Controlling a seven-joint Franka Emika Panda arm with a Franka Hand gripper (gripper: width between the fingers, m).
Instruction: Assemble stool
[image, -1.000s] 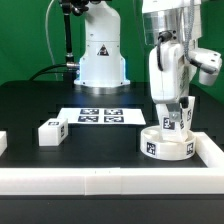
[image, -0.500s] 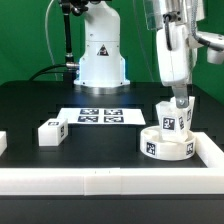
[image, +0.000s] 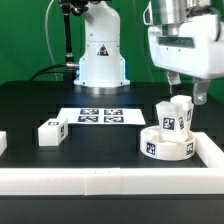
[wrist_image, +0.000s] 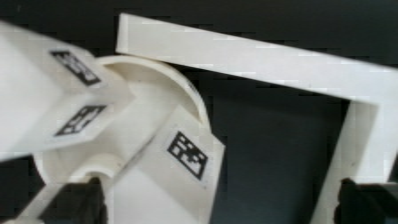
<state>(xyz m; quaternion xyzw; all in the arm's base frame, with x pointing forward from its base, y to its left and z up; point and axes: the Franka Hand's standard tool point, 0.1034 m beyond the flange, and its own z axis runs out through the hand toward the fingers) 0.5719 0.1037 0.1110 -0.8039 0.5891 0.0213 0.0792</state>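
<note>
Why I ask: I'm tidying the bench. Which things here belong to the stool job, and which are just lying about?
Stool job: seat disc, two upright legs, loose leg, gripper.
Lying about: marker board, border rail.

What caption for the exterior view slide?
Open two-finger gripper hovers above two blocky white plastic legs upright on the thick round white seat disc; third leg lies apart.

A green backdrop (image: 25, 35) fills the wall behind the black tabletop (image: 30, 100). A thin black stand (image: 66, 40) rises at the back. A white border rail (image: 100, 181) edges the tabletop's near side and the exterior view's right. The marker board (image: 100, 116) lies flat mid-table.
</note>
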